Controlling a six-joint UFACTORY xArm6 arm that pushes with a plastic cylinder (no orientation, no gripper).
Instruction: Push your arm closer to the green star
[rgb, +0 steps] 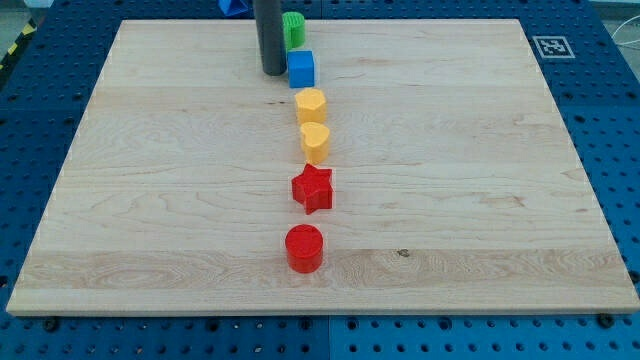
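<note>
The green star (293, 29) sits near the top edge of the wooden board (150, 200), partly hidden behind my dark rod. My tip (272, 71) rests on the board just below and left of the green star, close to it. A blue cube (301, 69) lies right beside the tip on its right. Whether the rod touches the star cannot be told.
A column of blocks runs down the middle: a yellow block (311, 104), a yellow heart (315, 141), a red star (313, 188) and a red cylinder (304, 248). A blue block (234, 7) lies off the board's top edge. A marker tag (550, 46) is at the top right.
</note>
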